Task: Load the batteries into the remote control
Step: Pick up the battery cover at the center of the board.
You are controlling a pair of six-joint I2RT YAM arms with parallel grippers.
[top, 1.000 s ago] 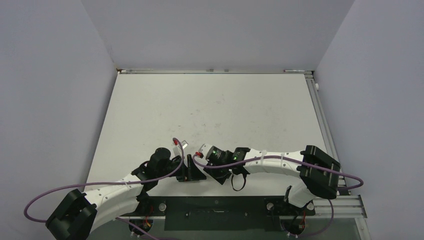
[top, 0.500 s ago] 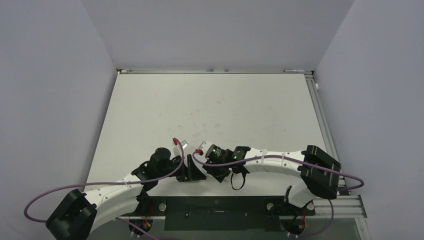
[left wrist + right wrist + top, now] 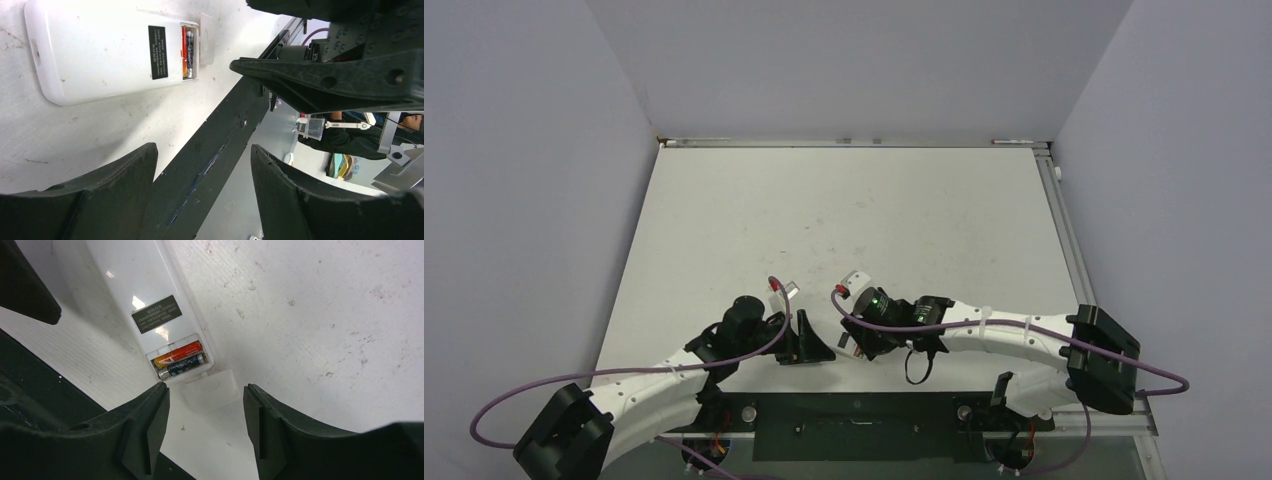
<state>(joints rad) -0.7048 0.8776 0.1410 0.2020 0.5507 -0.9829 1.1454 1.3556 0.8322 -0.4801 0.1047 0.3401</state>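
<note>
The remote control (image 3: 131,280) lies back-up on the table, a dark label on its white shell. Its open compartment holds two batteries (image 3: 180,360) side by side, one orange, one dark blue. A loose white cover (image 3: 220,392) lies flat at the compartment's end. My right gripper (image 3: 205,386) hangs open just over that cover, touching nothing. In the left wrist view the remote control (image 3: 100,55), the batteries (image 3: 187,52) and the cover (image 3: 206,39) sit beyond my open, empty left gripper (image 3: 202,149). From above, both grippers (image 3: 816,345) (image 3: 854,345) cover the remote.
The black front rail (image 3: 210,145) of the table runs near the left gripper, with the table edge beside the remote. The right gripper's black finger (image 3: 325,80) fills the upper right of the left wrist view. White tabletop (image 3: 844,210) stretches away behind both arms.
The right arm has swung to the right, its elbow moving out toward the table's right edge and its wrist shifting slightly right. The left arm has stayed put.
</note>
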